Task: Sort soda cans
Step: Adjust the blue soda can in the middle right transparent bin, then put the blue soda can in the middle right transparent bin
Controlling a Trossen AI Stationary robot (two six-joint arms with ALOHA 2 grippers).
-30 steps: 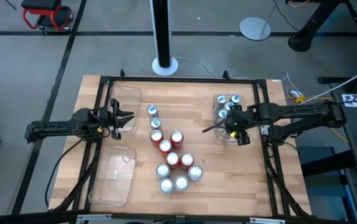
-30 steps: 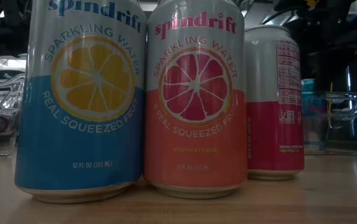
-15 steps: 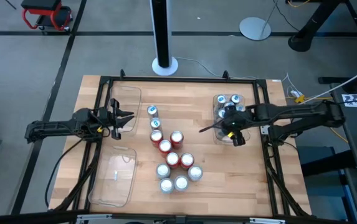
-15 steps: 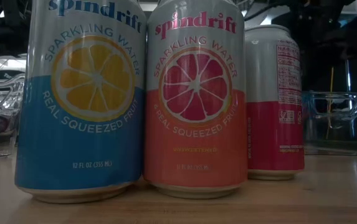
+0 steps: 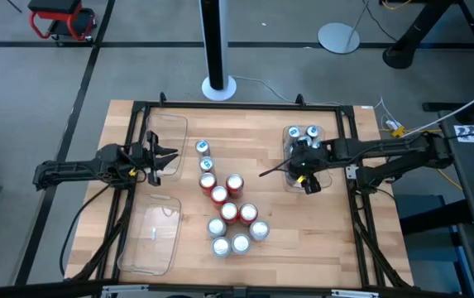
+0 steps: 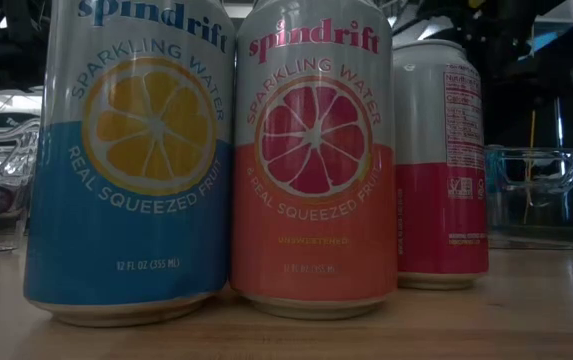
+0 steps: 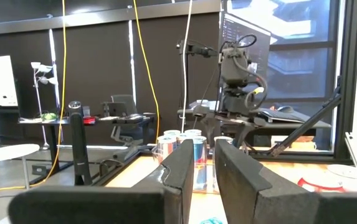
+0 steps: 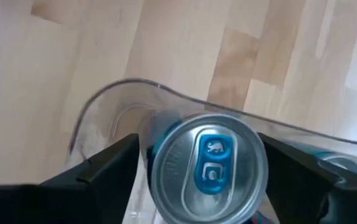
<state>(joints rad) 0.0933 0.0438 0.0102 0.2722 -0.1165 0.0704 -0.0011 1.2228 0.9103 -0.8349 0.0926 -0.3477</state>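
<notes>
Over the clear plastic tray (image 5: 294, 178) on the wooden bench (image 5: 261, 132), the right tool (image 8: 200, 165) straddles a blue-tabbed silver-topped can (image 8: 208, 167), jaws spread wide, while the left tool (image 7: 204, 165) waits nearly closed.

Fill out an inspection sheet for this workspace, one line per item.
Surface: wooden table, black frame.
Job's things: cans grouped mid-table; more in right tray.
Clutter: two clear trays at left.
Grippers: right gripper open, fingers either side of a blue-tab can in the tray; left gripper nearly closed, empty, waiting over the left edge.
Cables: yellow cables hanging behind.
Surroundings: white-based pole, desks, chair.
</notes>
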